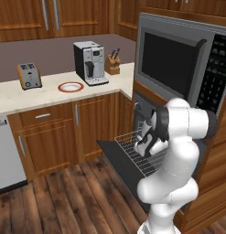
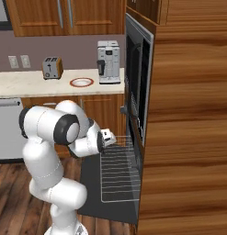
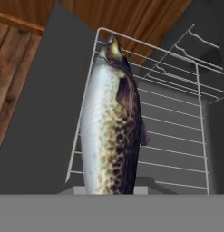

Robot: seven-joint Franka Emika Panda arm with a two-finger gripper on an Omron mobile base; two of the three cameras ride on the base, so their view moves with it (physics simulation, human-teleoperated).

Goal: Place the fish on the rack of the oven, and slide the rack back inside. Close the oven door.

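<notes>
We find the oven door (image 2: 94, 188) let down flat, its dark panel reaching toward the wooden floor (image 1: 64, 201) on the near side. Above it the rack (image 2: 118, 176) is drawn out of the oven (image 1: 144, 107), its wire grid bare in the base views.

The end effector (image 1: 144, 141) hangs over the far part of the rack, near its outer edge. In the hand view the fish (image 3: 112, 127) runs up from the bottom of the frame, speckled flank and pale belly showing, with the rack and door behind it. We judge the end effector to be closed on the fish, which hangs above the grid; whether any part of it touches the wires we cannot tell.

Beyond, on the left, the tabletop (image 1: 41, 98) carries a red-rimmed plate (image 1: 71, 87), with a toaster (image 1: 29, 75) left of it, a coffee machine (image 1: 90, 62) right of it and a knife block (image 1: 114, 64) farther right. The microwave (image 1: 178, 64) sits above the oven.

Assessment of progress: the fish has been brought to the rack, but it is not yet set down. Outstanding items, in our judgement, are:
- releasing the fish onto the wires;
- pushing the rack into the cavity;
- raising the door shut.
</notes>
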